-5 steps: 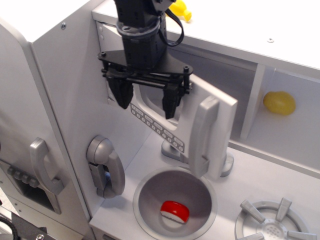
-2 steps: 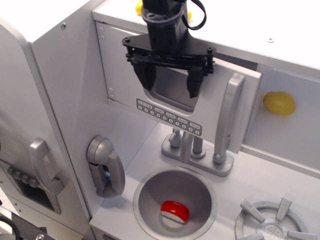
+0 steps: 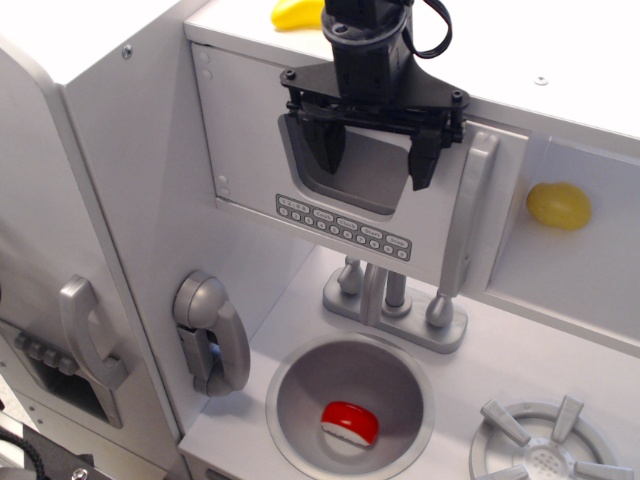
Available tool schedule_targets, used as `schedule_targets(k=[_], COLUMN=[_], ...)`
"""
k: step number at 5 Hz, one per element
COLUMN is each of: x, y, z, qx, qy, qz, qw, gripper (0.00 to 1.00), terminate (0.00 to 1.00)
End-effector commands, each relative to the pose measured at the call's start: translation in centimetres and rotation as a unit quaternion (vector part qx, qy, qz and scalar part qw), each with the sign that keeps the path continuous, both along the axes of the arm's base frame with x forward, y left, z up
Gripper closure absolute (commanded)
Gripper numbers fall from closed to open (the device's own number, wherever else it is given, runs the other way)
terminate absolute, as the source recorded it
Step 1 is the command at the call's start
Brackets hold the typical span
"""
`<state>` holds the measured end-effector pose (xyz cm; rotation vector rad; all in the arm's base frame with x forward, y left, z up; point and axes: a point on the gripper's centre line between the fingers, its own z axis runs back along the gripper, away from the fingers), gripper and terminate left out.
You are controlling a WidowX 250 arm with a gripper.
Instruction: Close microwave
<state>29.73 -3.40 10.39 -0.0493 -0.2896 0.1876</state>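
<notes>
Gripper (spread) against microwave

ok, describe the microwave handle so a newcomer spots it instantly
Start at the microwave, the light-grey box in the upper cabinet whose door carries a window and a button row. The handle is the tall, straight silver bar standing upright at the door's right edge, just right of the gripper. The lower door handle at far left is curved instead.

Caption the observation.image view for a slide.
Open black gripper in front of the light-grey toy microwave's windowed door, which looks shut, above a round sink.
</notes>
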Motion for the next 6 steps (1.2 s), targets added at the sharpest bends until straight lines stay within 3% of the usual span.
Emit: schedule_targets(k=[1,2,3,4,5,6], x=[-2.7,-6.1,-8.1,-8.1,-8.1,-8.1], y=[1.9,4.0,5.5,6.0,6.0,6.0], z=[1.0,0.3,0.0,-0.2,-0.2,-0.2], qx=[0.005,0.009,0.005,0.010,0.010,0.010], qy=[0.025,0.089,0.099,0.128,0.128,0.128], qz=[-0.005,-0.020,-0.033,-0.037,-0.037,-0.037], qw=[0.9997,0.9958,0.9946,0.9911,0.9911,0.9911], gripper=[0.00,0.00,0.00,0.00,0.00,0.00], terminate=[0.00,0.00,0.00,0.00,0.00,1.00])
